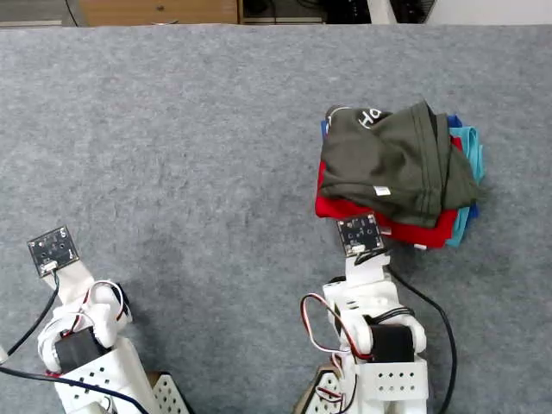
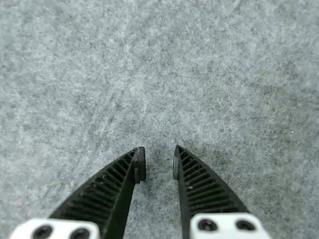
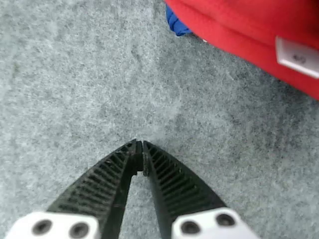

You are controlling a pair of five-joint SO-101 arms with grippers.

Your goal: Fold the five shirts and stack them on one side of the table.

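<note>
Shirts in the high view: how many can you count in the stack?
4 by colour, all in one stack right of centre: olive shirt on top, red shirt beneath, teal shirt and blue shirt peeking out at the edge. A fifth may be hidden.

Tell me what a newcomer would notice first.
A pile of shirts lies on the grey table, a dark olive shirt on top of a red shirt. The right gripper sits shut just short of the pile; the left gripper, slightly open, is over bare table.
</note>
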